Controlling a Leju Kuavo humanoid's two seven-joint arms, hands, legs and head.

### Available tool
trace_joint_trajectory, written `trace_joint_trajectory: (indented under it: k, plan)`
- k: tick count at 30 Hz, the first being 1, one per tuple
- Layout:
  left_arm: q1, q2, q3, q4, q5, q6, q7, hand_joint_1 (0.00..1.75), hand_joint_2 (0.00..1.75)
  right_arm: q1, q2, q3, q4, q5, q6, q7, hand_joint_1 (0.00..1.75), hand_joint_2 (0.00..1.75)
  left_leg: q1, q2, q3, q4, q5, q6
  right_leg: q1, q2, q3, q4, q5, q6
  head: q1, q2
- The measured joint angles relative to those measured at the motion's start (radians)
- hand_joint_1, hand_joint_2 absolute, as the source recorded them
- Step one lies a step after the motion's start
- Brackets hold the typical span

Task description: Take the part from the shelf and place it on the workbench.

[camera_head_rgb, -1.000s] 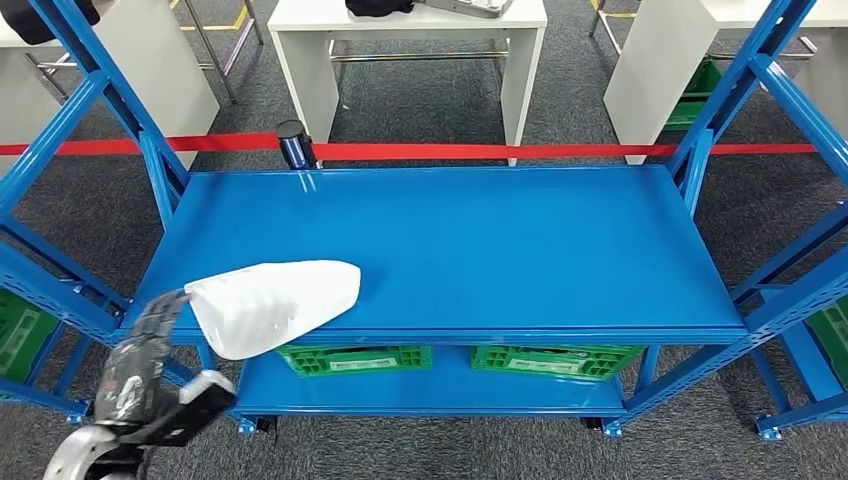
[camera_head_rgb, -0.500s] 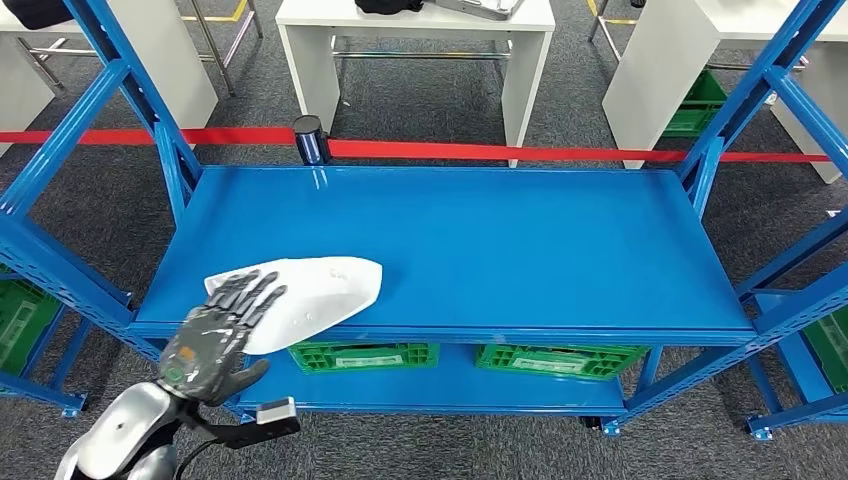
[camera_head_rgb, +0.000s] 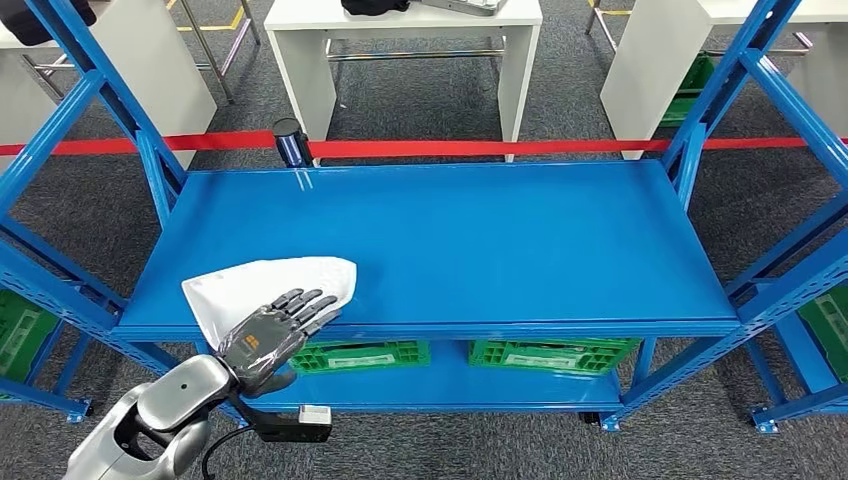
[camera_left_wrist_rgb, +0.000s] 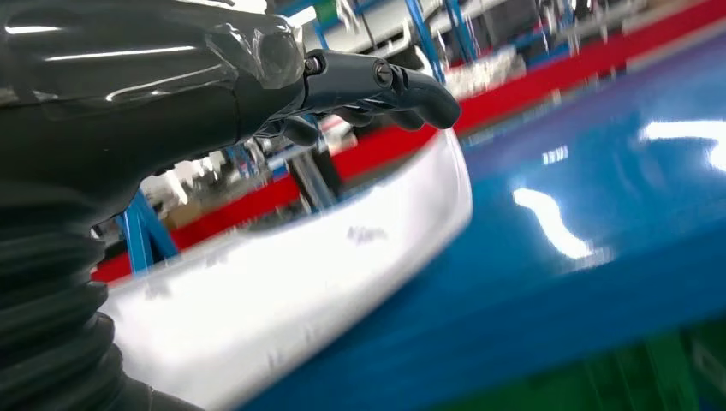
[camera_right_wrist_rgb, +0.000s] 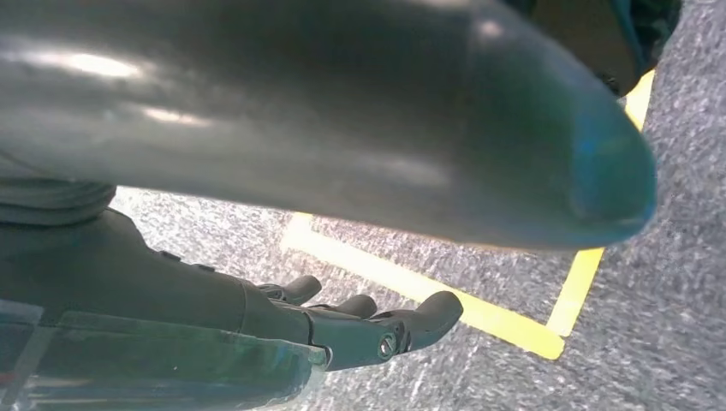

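Lying flat on the blue shelf, the white part sits at about 8 o'clock, near the front edge. Left hand hovers over its near end — fingers spread, holding nothing. Right hand hangs above grey carpet, fingers loosely apart, empty.

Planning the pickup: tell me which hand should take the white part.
Left. The left hand hovers open over the white moulded part at the blue shelf's front edge; the right hand hangs above the floor.
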Motion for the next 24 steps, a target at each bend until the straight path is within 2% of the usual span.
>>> trace_joint_trajectory:
  k: [1, 2, 3, 4, 5, 7, 9, 11, 13, 14, 15, 16, 17, 18, 19, 20, 22, 24]
  plan:
    - [-0.002, 0.003, -0.004, 0.013, 0.008, -0.003, 0.009, 0.00, 1.75, 0.000, 0.000, 0.000, 0.001, 0.000, -0.003, 0.001, 0.00, 0.00, 0.000, 0.000, 0.022, -0.047, 0.032, 0.004, 0.001, 0.001, 0.001, 0.000, 0.000, 0.000, 0.000, 0.000]
    - [-0.003, 0.006, -0.007, 0.025, 0.016, -0.005, 0.018, 0.00, 1.75, -0.001, -0.001, 0.000, 0.002, 0.000, -0.006, 0.002, 0.00, 0.00, -0.002, 0.000, 0.058, -0.122, 0.071, 0.011, 0.003, 0.003, 0.003, 0.000, 0.000, 0.000, 0.000, 0.000]
    - [-0.006, 0.009, -0.010, 0.034, 0.020, -0.006, 0.025, 0.00, 1.75, -0.001, -0.001, 0.001, 0.004, 0.000, -0.009, 0.002, 0.00, 0.00, -0.004, 0.000, 0.093, -0.194, 0.098, 0.019, 0.005, 0.004, 0.003, 0.000, 0.000, 0.001, 0.001, 0.000]
    - [-0.008, 0.012, -0.012, 0.042, 0.024, -0.006, 0.029, 0.00, 1.75, -0.002, -0.001, 0.001, 0.006, 0.000, -0.012, 0.002, 0.00, 0.00, -0.007, 0.000, 0.120, -0.251, 0.116, 0.026, 0.007, 0.004, 0.002, 0.000, 0.001, 0.002, 0.001, 0.000]
    - [-0.011, 0.015, -0.014, 0.049, 0.025, -0.007, 0.031, 0.00, 1.75, -0.002, -0.002, 0.001, 0.008, 0.000, -0.014, 0.002, 0.00, 0.00, -0.011, 0.000, 0.132, -0.279, 0.120, 0.032, 0.008, 0.004, 0.000, 0.000, 0.002, 0.005, 0.001, 0.000]
    - [-0.014, 0.019, -0.019, 0.061, 0.027, -0.007, 0.033, 0.00, 1.75, -0.002, -0.002, 0.001, 0.012, 0.000, -0.015, 0.003, 0.00, 0.00, -0.015, 0.000, 0.132, -0.291, 0.119, 0.038, 0.008, 0.003, -0.004, -0.003, 0.006, 0.013, 0.000, 0.000]
    - [-0.015, 0.021, -0.022, 0.068, 0.032, -0.012, 0.039, 0.00, 1.75, -0.002, -0.002, 0.001, 0.014, 0.000, -0.016, 0.003, 0.00, 0.00, -0.011, 0.002, 0.141, -0.306, 0.130, 0.045, 0.008, 0.001, -0.012, 0.008, -0.002, 0.019, 0.001, 0.000]
    - [-0.016, 0.021, -0.024, 0.074, 0.042, -0.025, 0.055, 0.00, 1.75, -0.003, -0.005, 0.001, 0.018, 0.000, -0.019, 0.003, 0.00, 0.00, -0.007, 0.005, 0.148, -0.320, 0.140, 0.053, 0.007, 0.000, -0.052, 0.092, -0.044, 0.017, 0.003, 0.000]
    - [-0.014, 0.020, -0.025, 0.087, 0.047, -0.035, 0.077, 0.00, 1.75, -0.003, -0.009, 0.001, 0.024, 0.000, -0.023, 0.004, 0.00, 0.00, -0.008, 0.005, 0.145, -0.320, 0.142, 0.056, 0.005, 0.000, -0.117, 0.233, -0.099, 0.017, 0.005, 0.000]
    - [-0.011, 0.020, -0.025, 0.095, 0.046, -0.036, 0.089, 0.00, 1.75, -0.002, -0.011, 0.001, 0.028, 0.000, -0.026, 0.005, 0.00, 0.00, -0.008, 0.005, 0.144, -0.320, 0.142, 0.056, 0.003, 0.000, -0.140, 0.280, -0.113, 0.021, 0.005, 0.000]
    - [-0.006, 0.020, -0.025, 0.102, 0.040, -0.033, 0.103, 0.00, 1.75, -0.001, -0.012, 0.001, 0.031, 0.000, -0.027, 0.007, 0.00, 0.00, -0.008, 0.005, 0.144, -0.319, 0.142, 0.056, 0.000, 0.000, -0.144, 0.291, -0.111, 0.029, 0.005, 0.000]
    - [0.000, 0.020, -0.023, 0.108, 0.029, -0.029, 0.118, 0.00, 1.75, -0.001, -0.012, 0.001, 0.032, 0.000, -0.024, 0.008, 0.00, 0.00, -0.008, 0.004, 0.144, -0.317, 0.141, 0.055, -0.003, 0.000, -0.127, 0.256, -0.093, 0.040, 0.005, 0.000]
    - [0.007, 0.020, -0.020, 0.112, 0.014, -0.024, 0.134, 0.00, 1.75, -0.001, -0.012, 0.000, 0.031, 0.000, -0.018, 0.008, 0.00, 0.00, -0.007, 0.003, 0.145, -0.314, 0.140, 0.052, -0.007, -0.001, -0.092, 0.186, -0.064, 0.051, 0.005, 0.000]
    - [0.015, 0.020, -0.014, 0.115, -0.002, -0.019, 0.149, 0.00, 1.75, -0.001, -0.012, 0.000, 0.029, 0.000, -0.009, 0.008, 0.00, 0.00, -0.008, 0.003, 0.143, -0.308, 0.136, 0.047, -0.010, -0.002, -0.055, 0.110, -0.039, 0.057, 0.006, 0.000]
    - [0.022, 0.021, -0.006, 0.116, -0.018, -0.016, 0.161, 0.00, 1.75, 0.000, -0.011, 0.000, 0.026, 0.000, 0.001, 0.008, 0.00, 0.00, -0.010, 0.002, 0.140, -0.301, 0.132, 0.041, -0.011, -0.002, -0.025, 0.051, -0.019, 0.055, 0.005, 0.000]
    - [0.028, 0.021, 0.004, 0.116, -0.031, -0.014, 0.170, 0.00, 1.75, 0.000, -0.010, 0.000, 0.022, 0.000, 0.008, 0.008, 0.00, 0.00, -0.011, 0.001, 0.137, -0.295, 0.129, 0.036, -0.010, -0.002, -0.008, 0.016, -0.010, 0.050, 0.005, 0.000]
    - [0.042, 0.023, 0.024, 0.116, -0.058, -0.008, 0.181, 0.00, 1.75, 0.003, -0.008, 0.000, 0.017, 0.000, 0.018, 0.007, 0.00, 0.00, -0.011, 0.001, 0.134, -0.290, 0.126, 0.028, -0.005, -0.001, -0.003, 0.008, -0.007, 0.032, 0.004, 0.000]
    - [0.055, 0.025, 0.043, 0.116, -0.094, 0.004, 0.185, 0.00, 1.75, 0.006, -0.004, 0.000, 0.008, 0.000, 0.025, 0.006, 0.00, 0.00, -0.007, 0.001, 0.128, -0.279, 0.115, 0.019, -0.006, -0.001, -0.002, 0.006, -0.005, 0.020, 0.004, 0.000]
